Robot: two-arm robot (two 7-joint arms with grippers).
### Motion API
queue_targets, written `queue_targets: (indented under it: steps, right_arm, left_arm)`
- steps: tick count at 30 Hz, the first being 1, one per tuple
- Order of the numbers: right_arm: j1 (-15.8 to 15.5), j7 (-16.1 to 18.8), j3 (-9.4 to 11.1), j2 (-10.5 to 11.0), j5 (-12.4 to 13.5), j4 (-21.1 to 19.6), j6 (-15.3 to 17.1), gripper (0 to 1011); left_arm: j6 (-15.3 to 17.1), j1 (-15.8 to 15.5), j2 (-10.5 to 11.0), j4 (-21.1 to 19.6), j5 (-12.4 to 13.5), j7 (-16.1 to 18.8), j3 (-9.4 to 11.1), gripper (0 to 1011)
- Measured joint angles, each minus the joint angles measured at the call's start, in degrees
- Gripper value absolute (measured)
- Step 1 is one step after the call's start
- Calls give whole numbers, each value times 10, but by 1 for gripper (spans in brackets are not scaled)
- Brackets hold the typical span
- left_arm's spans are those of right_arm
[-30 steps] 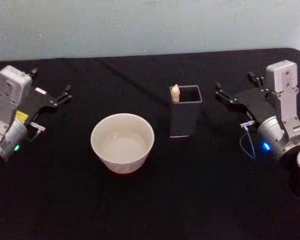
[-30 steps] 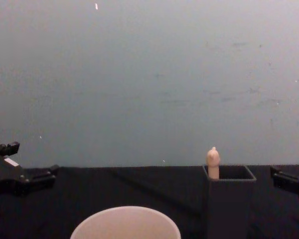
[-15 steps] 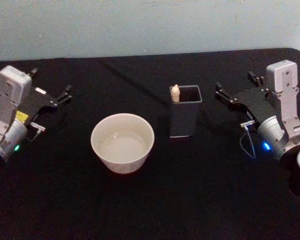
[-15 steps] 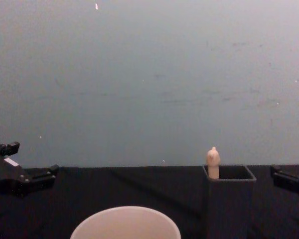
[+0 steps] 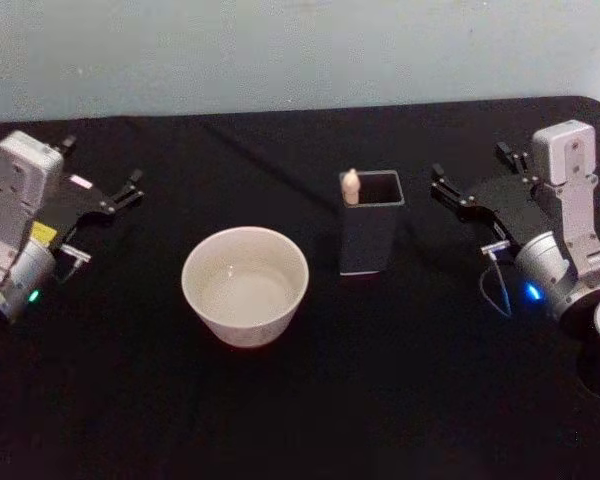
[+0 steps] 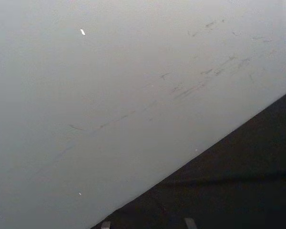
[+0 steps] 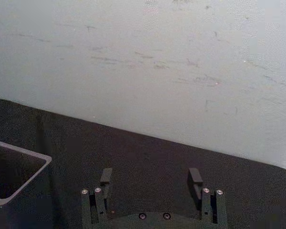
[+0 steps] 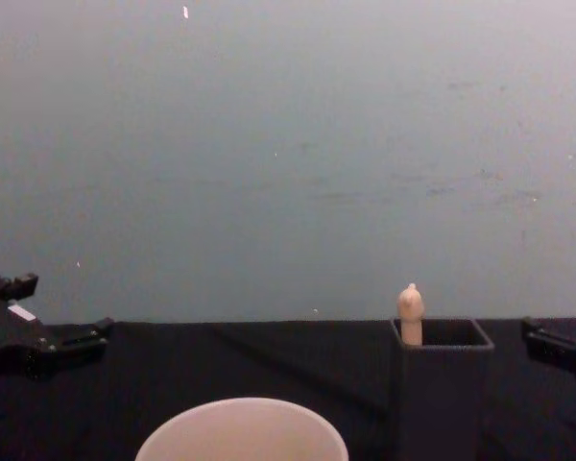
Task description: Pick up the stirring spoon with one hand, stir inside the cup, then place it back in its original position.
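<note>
Spoon [image 5: 351,186] is standing in the dark holder [image 5: 371,236], knob end poking up at the holder's left rear corner; bowl end is hidden inside. Holder is sitting upright mid-table, just right of the cup [image 5: 245,284], the two apart with a strip of black table [image 5: 380,400] between them. Cup is sitting left of centre, closer to the robot than the holder's mouth.

Right gripper [image 5: 468,180] is hovering to the right of the holder, near it but not touching, fingers spread wide with nothing between them; the right wrist view is showing the two fingertips [image 7: 106,176] apart over bare cloth, with the holder's rim [image 7: 19,174] off to one side. Left gripper [image 5: 102,176] is sitting at the far left edge, well apart from the cup, fingers also spread and empty.

Table's far edge is running along the pale wall [image 5: 280,50], rounded at the right rear corner. Open cloth is lying in front of and behind both items.

Left gripper is carrying a small white label and a yellow sticker on its body; text is too small to read. Green light is glowing on the left arm, blue on the right.
</note>
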Motion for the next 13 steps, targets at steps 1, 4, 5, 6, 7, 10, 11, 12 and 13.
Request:
queue_targets:
  steps: [1, 4, 5, 6, 7, 10, 11, 12, 13]
  right_arm:
    - [0, 0, 0, 0, 0, 0, 0, 1002]
    - [0, 0, 0, 0, 0, 0, 0, 1002]
    - [0, 0, 0, 0, 0, 0, 0, 1002]
    - [0, 0, 0, 0, 0, 0, 0, 1002]
    - [0, 0, 0, 0, 0, 0, 0, 1002]
    - [0, 0, 0, 0, 0, 0, 0, 1002]
    - [0, 0, 0, 0, 0, 0, 0, 1002]
    - [0, 0, 0, 0, 0, 0, 0, 1002]
    - [0, 0, 0, 0, 0, 0, 0, 1002]
  left_arm:
    - [0, 0, 0, 0, 0, 0, 0, 1001]
    - [0, 0, 0, 0, 0, 0, 0, 1001]
    - [0, 0, 0, 0, 0, 0, 0, 1001]
    - [0, 0, 0, 0, 0, 0, 0, 1001]
    - [0, 0, 0, 0, 0, 0, 0, 1001]
    - [0, 0, 0, 0, 0, 0, 0, 1001]
    - [0, 0, 0, 0, 0, 0, 0, 1001]
    - [0, 0, 0, 0, 0, 0, 0, 1001]
    - [0, 0, 0, 0, 0, 0, 0, 1001]
